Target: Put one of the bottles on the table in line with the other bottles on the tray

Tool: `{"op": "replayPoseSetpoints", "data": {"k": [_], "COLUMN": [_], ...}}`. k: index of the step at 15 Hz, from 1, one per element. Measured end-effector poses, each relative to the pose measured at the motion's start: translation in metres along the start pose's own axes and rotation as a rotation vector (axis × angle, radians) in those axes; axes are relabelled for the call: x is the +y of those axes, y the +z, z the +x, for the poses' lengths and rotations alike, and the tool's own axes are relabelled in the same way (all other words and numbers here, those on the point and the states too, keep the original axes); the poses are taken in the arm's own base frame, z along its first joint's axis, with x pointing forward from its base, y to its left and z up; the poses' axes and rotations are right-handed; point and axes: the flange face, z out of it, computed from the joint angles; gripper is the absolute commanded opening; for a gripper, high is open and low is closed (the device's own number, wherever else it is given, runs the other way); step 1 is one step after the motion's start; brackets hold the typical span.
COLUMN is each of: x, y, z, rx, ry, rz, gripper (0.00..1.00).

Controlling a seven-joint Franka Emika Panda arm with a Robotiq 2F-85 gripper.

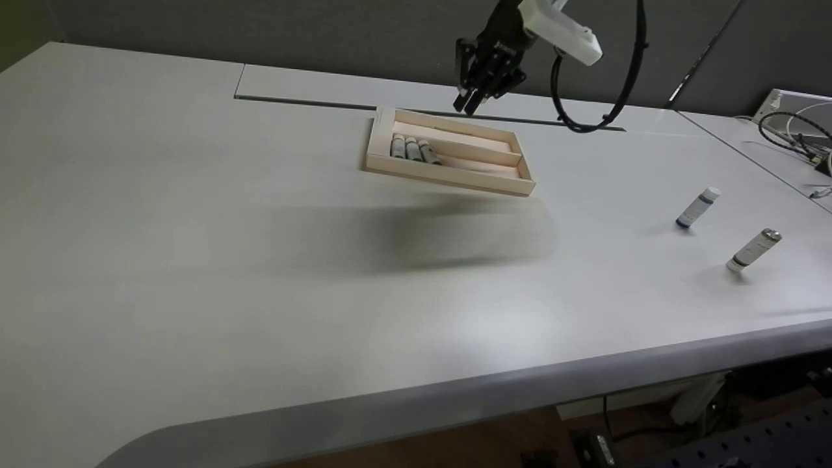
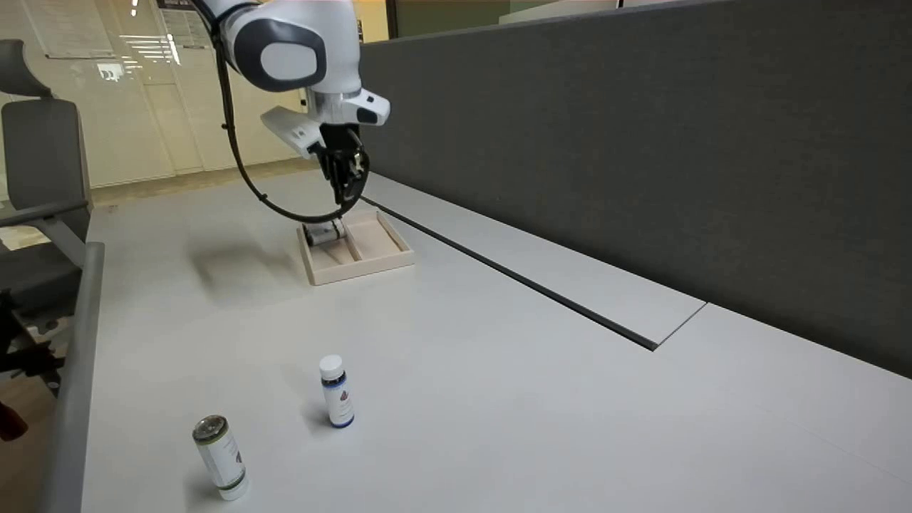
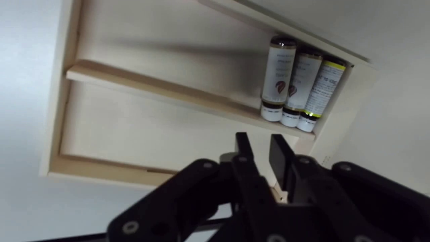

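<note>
A pale wooden tray [image 1: 448, 178] [image 2: 363, 270] with a divider [image 3: 161, 90] lies on the table. Three small white-labelled bottles [image 1: 413, 150] lie side by side at one end of a compartment, their white caps toward the divider; they show closely in the wrist view [image 3: 300, 84]. Two bottles stand apart on the table: one upright with white cap up and blue base [image 1: 697, 208] [image 2: 337, 393], one upside down with white cap at the bottom [image 1: 755, 250] [image 2: 221, 456]. My gripper [image 3: 259, 144] [image 1: 466, 107] is above the tray, fingers apart, nothing between them.
A grey partition [image 2: 605, 142] runs along the table's back edge. A dark cable slot [image 2: 513, 274] lies in the tabletop. A black cable [image 1: 640, 52] loops from the arm. Cables and a device [image 1: 790, 110] are at the table's far corner. A chair [image 2: 46, 157] stands beyond the edge.
</note>
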Motion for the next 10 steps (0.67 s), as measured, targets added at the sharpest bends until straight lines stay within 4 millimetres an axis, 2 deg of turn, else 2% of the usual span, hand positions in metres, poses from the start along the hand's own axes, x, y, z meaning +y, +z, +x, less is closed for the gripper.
{"op": "replayPoseSetpoints", "data": {"k": [3, 7, 8, 10], "x": [0.004, 0.011, 0.013, 0.019], "y": [-0.047, -0.085, -0.091, -0.099], "z": [0.000, -0.009, -0.011, -0.014], "rx": [-0.020, -0.072, -0.081, -0.091], "ry": [-0.021, -0.038, -0.042, -0.048], "rz": [-0.017, -0.058, -0.071, -0.093], "gripper": [0.73, 0.99, 0.82, 0.96]}}
